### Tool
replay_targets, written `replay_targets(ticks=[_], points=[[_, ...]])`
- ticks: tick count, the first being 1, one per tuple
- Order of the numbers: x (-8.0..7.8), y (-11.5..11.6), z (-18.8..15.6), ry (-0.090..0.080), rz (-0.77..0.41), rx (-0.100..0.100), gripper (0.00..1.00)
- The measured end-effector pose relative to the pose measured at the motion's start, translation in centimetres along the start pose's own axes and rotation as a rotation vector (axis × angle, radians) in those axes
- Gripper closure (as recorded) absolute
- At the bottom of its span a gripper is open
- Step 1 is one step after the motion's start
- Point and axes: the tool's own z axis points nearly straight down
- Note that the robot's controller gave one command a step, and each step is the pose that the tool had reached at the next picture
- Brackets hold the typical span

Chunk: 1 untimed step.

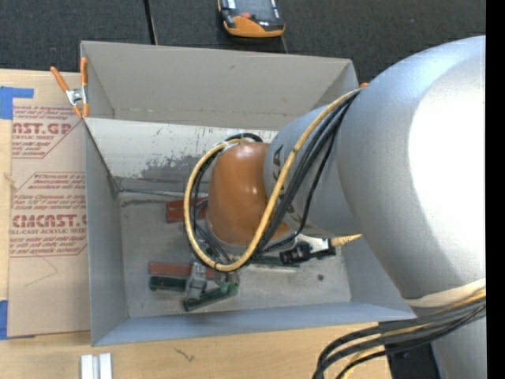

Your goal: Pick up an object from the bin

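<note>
We see the arm [410,180] reaching into the grey bin [102,235] from 3 o'clock. Its orange cover [237,196] hangs over the middle of the bin floor, with yellow and black cables [189,212] looped round it. Below the cover, the claw [197,278] is low over the floor at about 7 o'clock, right at a small cluster of things. We cannot tell whether the claw is apart or together, or whether anything sits in it.

Just beside its tip, toward the claw's 5 o'clock, lies a dark green elongated piece [211,294], tilted on the floor. At the claw's 9 o'clock lie a flat red-brown bar [169,268] and, just toward 6 o'clock of it, a dark bar [163,284], both running roughly level across the floor. A reddish block [174,211] lies apart at the floor's 10 o'clock, its right end hidden behind the cables. At 4 o'clock of the cover, a black piece with a white end [304,252] rests on the floor.
</note>
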Motion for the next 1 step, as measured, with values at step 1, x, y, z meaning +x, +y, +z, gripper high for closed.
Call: replay_targets(ticks=[1], points=[[-0.18,0.11,-2.0,-0.007,0.0,-0.004,1.0]])
